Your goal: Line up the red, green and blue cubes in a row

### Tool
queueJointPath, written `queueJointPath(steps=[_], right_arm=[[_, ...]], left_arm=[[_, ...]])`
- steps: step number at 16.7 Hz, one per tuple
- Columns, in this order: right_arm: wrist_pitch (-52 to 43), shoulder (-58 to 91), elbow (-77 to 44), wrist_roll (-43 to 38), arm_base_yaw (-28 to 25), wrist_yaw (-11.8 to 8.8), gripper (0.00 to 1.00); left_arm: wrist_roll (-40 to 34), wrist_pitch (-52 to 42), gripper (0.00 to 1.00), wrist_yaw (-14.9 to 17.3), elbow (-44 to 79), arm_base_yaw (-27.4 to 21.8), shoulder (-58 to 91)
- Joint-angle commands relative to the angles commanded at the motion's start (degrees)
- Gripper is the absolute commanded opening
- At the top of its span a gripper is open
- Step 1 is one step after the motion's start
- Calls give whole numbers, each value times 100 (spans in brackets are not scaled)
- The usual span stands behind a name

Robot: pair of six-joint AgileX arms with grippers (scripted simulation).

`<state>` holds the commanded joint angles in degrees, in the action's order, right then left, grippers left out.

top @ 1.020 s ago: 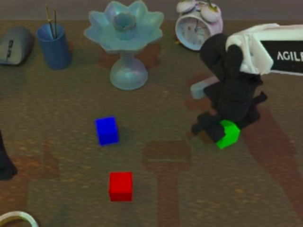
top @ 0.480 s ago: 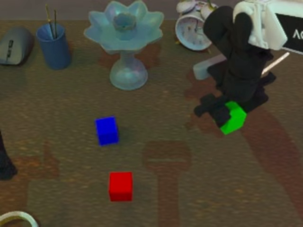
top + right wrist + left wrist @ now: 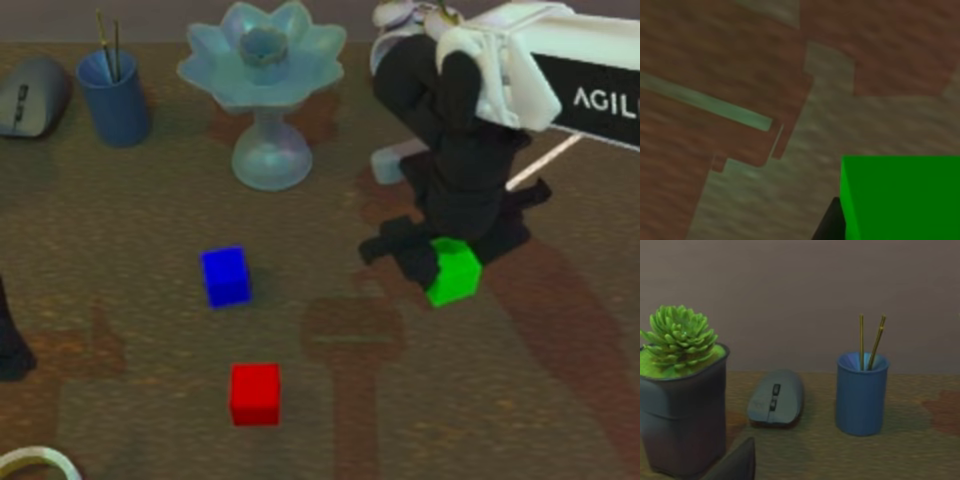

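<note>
1. Top view shows my right end effector at about 3 o'clock from the surface's middle, pinching the green cube between its fingers; the cube looks lifted clear of the surface, though I cannot be sure of the gap.
2. The right wrist view confirms the hold: the green cube fills one corner with a dark finger edge against its side.
3. My left end effector sits parked at the 9 o'clock edge; I cannot tell how its fingers stand.
4. The blue cube rests left of centre, and the red cube lies at about 5 o'clock from it, near but apart. Both sit well apart from the green cube, which is out at roughly 3 o'clock from the blue.
5. Step in hand, as I judge it: carrying the green cube toward the other two. No row exists yet.
6. Next move calls for travel toward 9 o'clock, then a set-down in line with the blue and red cubes, close to them without knocking either.
7. Orientation: a cube has no long axis. The green cube sits turned in my grip, its edges skewed against the surface's edges, while the red cube looks square to them and the blue only slightly turned. I would want to square it before release.
8. The lotus-shaped stand and alarm clock at 12 o'clock lie off the path.
</note>
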<state>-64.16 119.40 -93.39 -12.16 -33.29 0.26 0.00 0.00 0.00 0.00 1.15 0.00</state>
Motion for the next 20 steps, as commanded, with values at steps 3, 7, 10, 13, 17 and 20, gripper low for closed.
queueJointPath(steps=[3,7,10,13,17,20], right_arm=[[-88,-100,100,-1387,-564,7,0],[-164,-293,252,-3084,-1300,17,0],[-144,-475,342,-3770,-1661,32,0],[-129,-535,368,-3922,-1747,39,0],[-106,-503,364,-3918,-1724,31,0],[303,-386,658,-3915,-1737,35,0]], left_arm=[[0,0,100,0,0,0,0],[0,0,100,0,0,0,0],[0,0,100,0,0,0,0],[0,0,100,0,0,0,0],[0,0,100,0,0,0,0],[0,0,100,0,0,0,0]])
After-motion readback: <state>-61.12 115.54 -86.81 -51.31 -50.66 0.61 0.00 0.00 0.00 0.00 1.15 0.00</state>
